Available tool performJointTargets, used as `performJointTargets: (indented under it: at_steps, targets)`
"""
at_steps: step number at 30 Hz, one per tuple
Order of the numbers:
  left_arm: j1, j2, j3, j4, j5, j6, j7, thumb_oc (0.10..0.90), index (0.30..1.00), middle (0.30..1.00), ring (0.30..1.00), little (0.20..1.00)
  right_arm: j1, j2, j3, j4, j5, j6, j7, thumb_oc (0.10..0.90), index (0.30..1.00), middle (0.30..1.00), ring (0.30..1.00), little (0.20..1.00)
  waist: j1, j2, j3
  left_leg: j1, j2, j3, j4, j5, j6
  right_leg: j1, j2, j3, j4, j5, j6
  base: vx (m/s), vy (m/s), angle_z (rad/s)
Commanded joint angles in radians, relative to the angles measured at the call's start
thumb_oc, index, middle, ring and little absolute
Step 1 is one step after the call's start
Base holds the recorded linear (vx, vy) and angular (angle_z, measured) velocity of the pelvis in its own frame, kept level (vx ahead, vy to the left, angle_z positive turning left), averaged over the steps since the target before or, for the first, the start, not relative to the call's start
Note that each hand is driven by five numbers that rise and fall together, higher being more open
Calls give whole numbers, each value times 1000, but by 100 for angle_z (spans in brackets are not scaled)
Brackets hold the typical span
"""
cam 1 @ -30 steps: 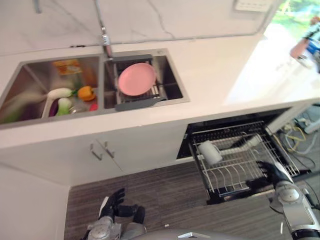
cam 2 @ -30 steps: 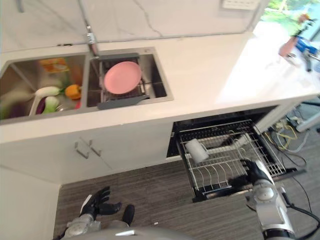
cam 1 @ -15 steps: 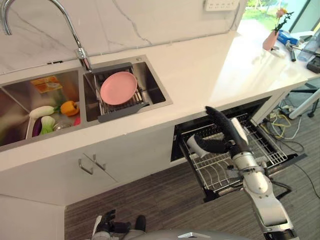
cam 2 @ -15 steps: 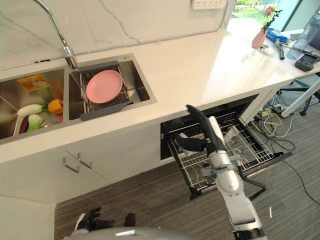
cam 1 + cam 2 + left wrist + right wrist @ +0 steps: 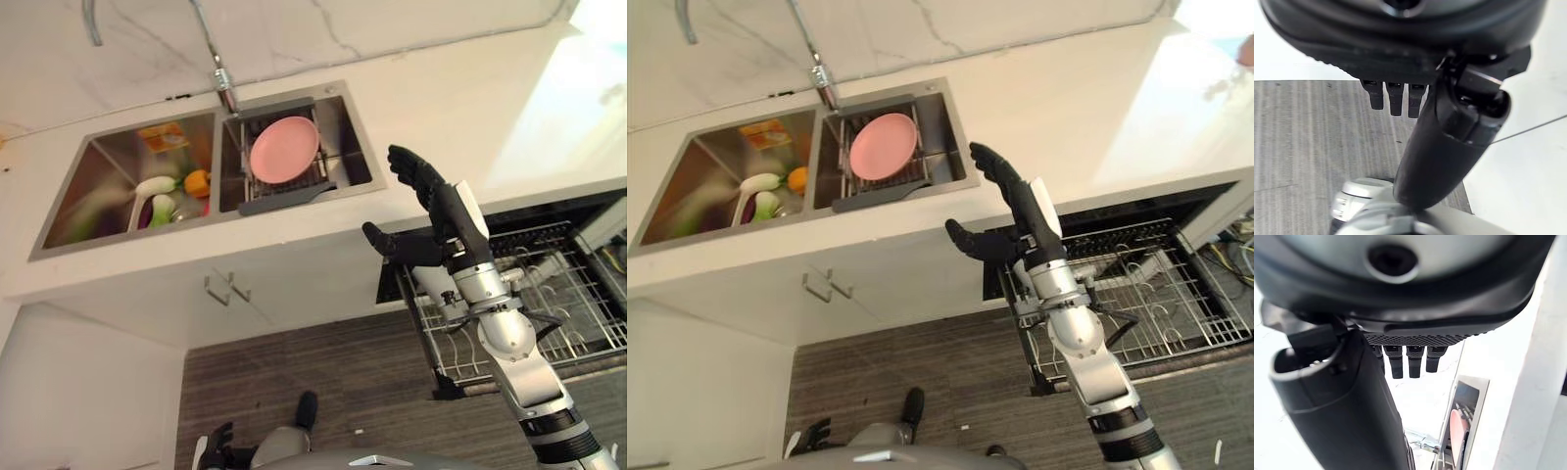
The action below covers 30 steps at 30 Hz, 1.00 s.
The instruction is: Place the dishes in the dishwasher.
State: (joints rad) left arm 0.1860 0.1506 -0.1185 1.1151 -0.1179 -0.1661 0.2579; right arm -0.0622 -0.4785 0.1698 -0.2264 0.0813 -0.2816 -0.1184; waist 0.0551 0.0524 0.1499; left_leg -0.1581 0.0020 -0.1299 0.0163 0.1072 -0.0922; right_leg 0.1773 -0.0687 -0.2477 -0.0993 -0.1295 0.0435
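A pink plate [image 5: 284,149] leans on a dark rack [image 5: 294,191] in the right basin of the steel sink [image 5: 362,166]; its edge also appears in the right wrist view [image 5: 1457,431]. My right hand [image 5: 443,209] is raised in front of the counter's edge, to the right of that basin, open and empty, fingers straight and thumb spread. Below it the dishwasher's wire rack [image 5: 578,313] is pulled out, with a white cup [image 5: 428,284] partly hidden behind my arm. My left hand [image 5: 211,452] hangs low over the floor, open and empty [image 5: 1396,100].
The left basin [image 5: 108,186] holds vegetables. A faucet [image 5: 220,73] rises behind the sink. The white counter [image 5: 470,98] runs to the right. Cabinet doors with handles [image 5: 225,289] are under the sink, above a dark wood floor [image 5: 333,362].
My right hand has risen from the dishwasher rack to counter height, nearer the sink. The camera has swung, shifting the whole scene.
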Motion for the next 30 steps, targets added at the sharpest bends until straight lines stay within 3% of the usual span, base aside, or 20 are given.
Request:
performJointTargets:
  at_steps: [1,4,7,9,15,18,19,24,27,30]
  targets:
    - [-55,7,40,37,-31,-17,28,800,900,900,900,900,-72,-17,-58,-181,20,-107,-32,800,900,900,900,900,18,-48,11,-54,75,126,42,22,-43,-9,-3,74,12,12,23,148,29,49]
    - [-66,10,40,79,13,1,29,800,900,900,900,900,-71,-12,-73,-199,-8,-86,-50,800,900,900,900,900,28,-64,-14,-114,109,229,-92,43,-38,16,-12,57,12,-5,43,235,45,30]
    - [-51,15,42,110,45,6,25,800,900,900,900,900,-86,11,-68,-192,-36,-73,-64,800,900,900,900,900,39,-63,-45,-83,117,223,-99,82,-35,53,-6,62,12,-25,57,245,118,14]
    - [-59,16,46,124,55,5,35,800,900,900,900,900,-67,23,-74,-190,-49,-79,-70,800,900,900,900,900,37,-80,-67,-59,103,228,-103,90,-26,68,-25,54,12,-17,67,240,153,-35]
    - [-95,27,43,96,53,9,57,800,900,900,900,900,-13,81,-72,-177,2,-139,-56,800,900,900,900,900,33,-133,-124,14,32,250,-104,13,33,55,-106,60,57,38,119,188,198,11]
    - [-112,30,34,82,54,14,63,800,900,900,900,900,-12,95,-70,-169,10,-164,-61,800,900,900,900,900,31,-146,-138,33,7,251,-104,-15,53,21,-134,75,124,62,135,119,191,3]
    - [-121,35,14,65,65,24,64,800,900,900,900,900,-22,101,-69,-177,24,-173,-50,800,900,900,900,900,25,-153,-134,40,-10,250,-104,-22,67,-7,-144,99,191,104,143,89,181,-16]
    - [-131,33,-10,83,76,32,66,800,900,900,900,900,-28,97,-54,-159,59,-181,-4,800,900,900,900,900,7,-131,-124,75,-21,215,-104,-51,90,-83,-126,147,334,173,143,79,159,-11]
    - [-132,23,-14,118,86,45,70,800,900,900,900,900,-5,93,-60,-164,80,-179,24,800,900,900,900,900,-23,-103,-105,107,-19,172,-104,-63,114,-165,-72,189,549,225,128,129,219,-7]
    - [-138,14,-14,140,89,49,78,800,900,900,900,900,4,95,-62,-163,84,-184,27,800,900,900,900,900,-35,-91,-97,126,-11,156,-104,-76,117,-208,-47,195,601,214,122,73,84,9]
